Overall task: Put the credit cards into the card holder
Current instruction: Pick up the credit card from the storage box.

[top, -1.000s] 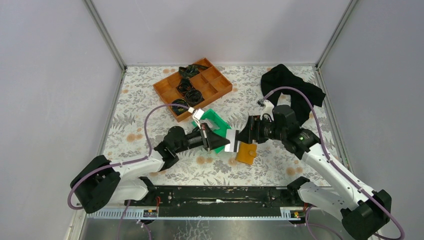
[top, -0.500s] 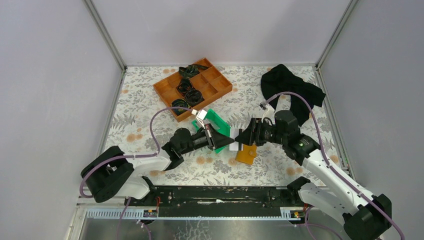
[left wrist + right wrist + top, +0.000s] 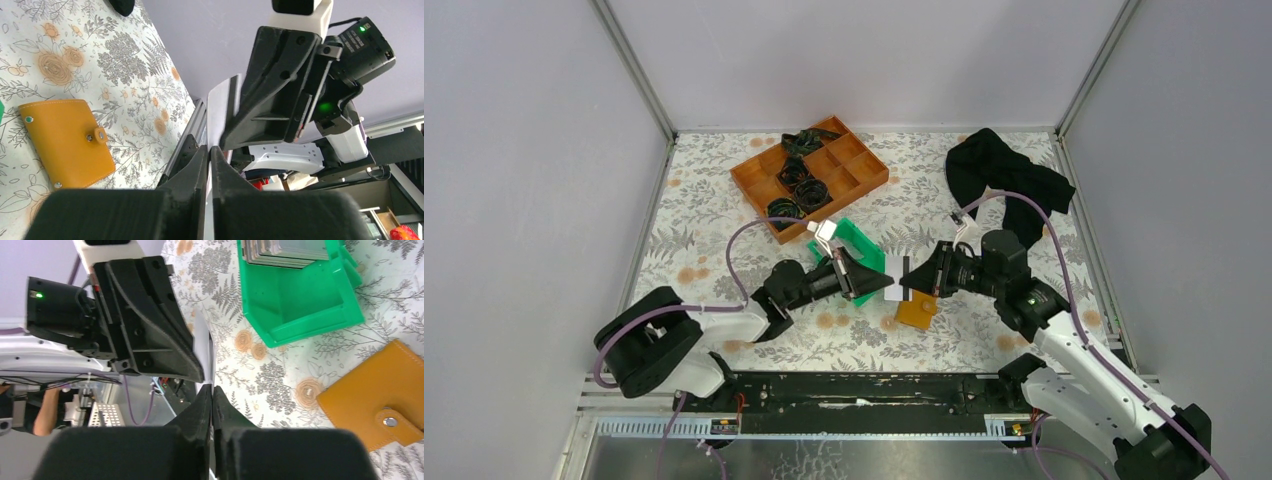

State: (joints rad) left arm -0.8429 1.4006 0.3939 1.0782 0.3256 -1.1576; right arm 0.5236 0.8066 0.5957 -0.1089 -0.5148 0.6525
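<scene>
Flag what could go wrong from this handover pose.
1. The left gripper and the right gripper both pinch one credit card in mid-air. If either pulls before the other lets go, it may bend or slip.
2. The card holder lies closed on the table, snap tab unfastened. No card goes in until it is opened, and both grippers are busy.

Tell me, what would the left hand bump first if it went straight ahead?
The right hand, probably: it faces the left hand tip to tip, both pinching the same credit card.
</scene>
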